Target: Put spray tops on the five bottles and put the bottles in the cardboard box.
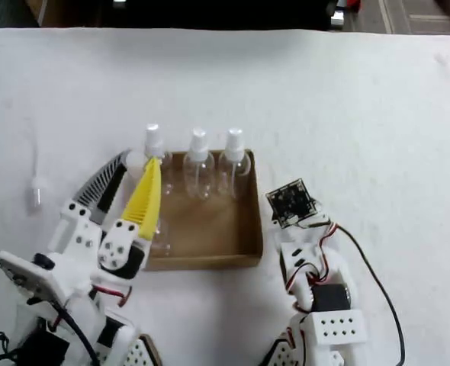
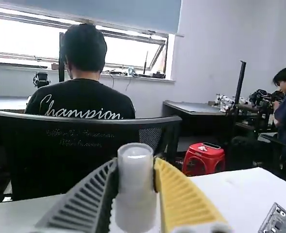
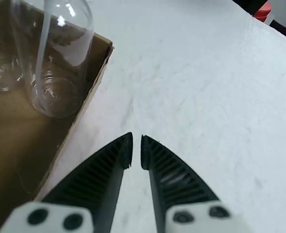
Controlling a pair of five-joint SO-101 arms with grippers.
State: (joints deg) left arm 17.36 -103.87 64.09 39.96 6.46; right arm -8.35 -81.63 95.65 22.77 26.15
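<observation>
The open cardboard box (image 1: 202, 261) lies mid-table. Three clear bottles with white spray tops (image 1: 155, 143) (image 1: 199, 164) (image 1: 234, 162) stand along its far wall. My left gripper (image 1: 139, 160) (image 2: 135, 167), with one yellow and one grey finger, hovers over the box's far left corner, shut on a white spray top (image 2: 135, 189). Another clear bottle body (image 1: 160, 229) shows under the yellow finger, inside the box. My right gripper (image 3: 135, 145) is shut on nothing, low over the table beside the box's right wall (image 3: 92, 73), near a standing bottle (image 3: 55, 58).
A loose spray top with its thin tube (image 1: 36, 191) lies on the white table at the far left. The right arm (image 1: 316, 290) sits just right of the box. White tabletop stretches beyond and to the right of the box.
</observation>
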